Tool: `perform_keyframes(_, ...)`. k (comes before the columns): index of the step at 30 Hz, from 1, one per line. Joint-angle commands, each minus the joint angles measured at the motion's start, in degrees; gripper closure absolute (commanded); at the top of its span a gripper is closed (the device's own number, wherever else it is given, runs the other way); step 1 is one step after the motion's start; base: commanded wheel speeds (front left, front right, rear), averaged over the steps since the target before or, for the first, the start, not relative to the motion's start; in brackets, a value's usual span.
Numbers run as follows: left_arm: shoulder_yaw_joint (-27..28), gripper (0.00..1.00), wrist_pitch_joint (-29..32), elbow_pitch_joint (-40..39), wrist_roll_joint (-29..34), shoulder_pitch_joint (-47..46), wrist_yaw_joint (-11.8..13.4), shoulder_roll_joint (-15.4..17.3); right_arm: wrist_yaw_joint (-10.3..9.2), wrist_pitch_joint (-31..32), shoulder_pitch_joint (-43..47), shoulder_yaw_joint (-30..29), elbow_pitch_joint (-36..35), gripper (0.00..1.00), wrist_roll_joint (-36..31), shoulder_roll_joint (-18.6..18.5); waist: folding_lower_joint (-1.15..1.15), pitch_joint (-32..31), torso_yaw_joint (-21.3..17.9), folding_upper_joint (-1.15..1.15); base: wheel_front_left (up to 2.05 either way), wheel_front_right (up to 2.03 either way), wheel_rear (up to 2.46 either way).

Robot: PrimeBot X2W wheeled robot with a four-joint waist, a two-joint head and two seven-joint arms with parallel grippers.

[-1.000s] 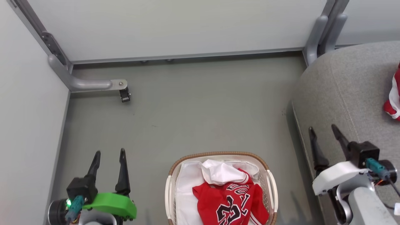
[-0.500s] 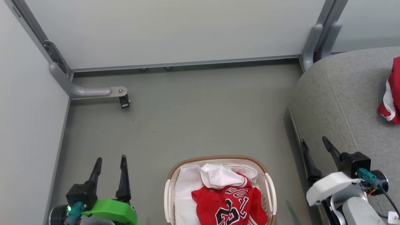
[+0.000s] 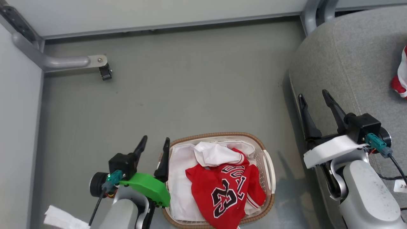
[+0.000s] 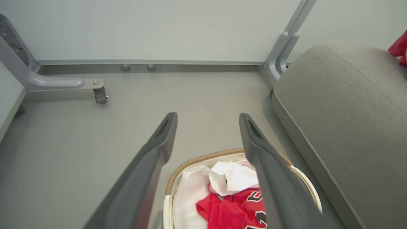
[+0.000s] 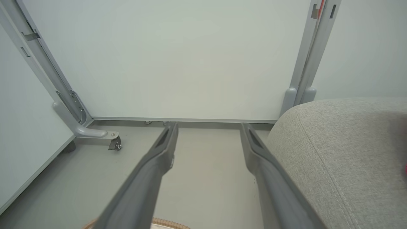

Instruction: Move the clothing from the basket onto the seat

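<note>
Jersey still in laundry basket; my left claw, open and empty, has swung to its rim, so pickup looks next. Right claw open by sofa cushion.

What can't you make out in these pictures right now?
Head view: the far jersey on the seat is cut off by the right edge.
Head view: the red jersey and white sheet cover the basket bottom; anything beneath is hidden.
Left wrist view: the basket's near end is cut off by the bottom edge, partly behind the right pincer.
</note>
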Motion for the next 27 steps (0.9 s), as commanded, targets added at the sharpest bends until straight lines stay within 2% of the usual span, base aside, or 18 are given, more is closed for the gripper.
perform_keyframes(1,-1.8,0.00,0.0,1.8,-1.3,-2.3,-0.2,0.2,-0.08,-0.3,-1.0,0.3,-0.1,0.00,0.1,-0.1,0.00,5.5,-3.5,0.58,0.00,0.00,0.00)
perform_keyframes(7,-12.9,0.00,0.0,10.4,-7.5,-9.0,-0.6,0.2,-0.08,-0.3,-4.6,0.4,-0.3,0.00,0.4,0.1,0.00,11.3,-6.0,0.58,0.00,0.00,0.00)
perform_keyframes(14,-25.7,0.00,0.2,18.3,-17.8,-16.5,-0.6,0.3,-0.08,-0.3,-7.0,0.7,-1.1,0.00,0.2,0.8,0.00,17.7,-8.4,0.58,0.00,0.00,0.00)
perform_keyframes(27,-40.2,0.00,4.1,23.1,-31.3,-24.4,-0.7,0.3,-0.08,-0.3,-9.7,1.5,-2.8,0.00,0.2,2.1,0.00,26.9,-11.4,0.58,0.00,0.00,0.00)
